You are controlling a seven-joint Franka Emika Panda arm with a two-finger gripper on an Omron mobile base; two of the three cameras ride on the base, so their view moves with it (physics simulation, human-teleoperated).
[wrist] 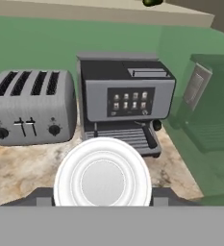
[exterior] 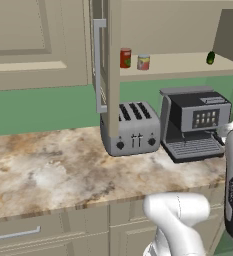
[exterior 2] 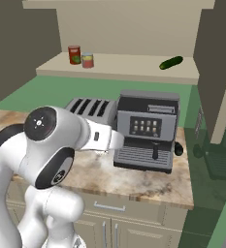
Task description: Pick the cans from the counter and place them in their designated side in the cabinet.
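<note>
A can (wrist: 103,178) shows its round white end in the hand view, low and centred. My gripper (wrist: 103,194) is shut on it, and the can hides most of the dark fingers at its sides. It is held above the counter (exterior: 48,170), in front of the coffee machine (wrist: 125,98). The other small can (exterior: 143,62) (exterior 2: 88,60), silvery-topped with yellow and red bands, stands on the shelf (exterior: 183,64) of the cabinet at its left end. The cabinet door (exterior: 113,50) is swung open, its grey bar handle (exterior: 99,65) facing out.
A taller red can (exterior: 125,57) (exterior 2: 74,54) stands just left of the small can on the shelf. A dark green object (exterior: 210,58) (exterior 2: 170,62) lies at the shelf's right end. A grey toaster (exterior: 130,129) (wrist: 32,108) stands left of the coffee machine (exterior: 195,122).
</note>
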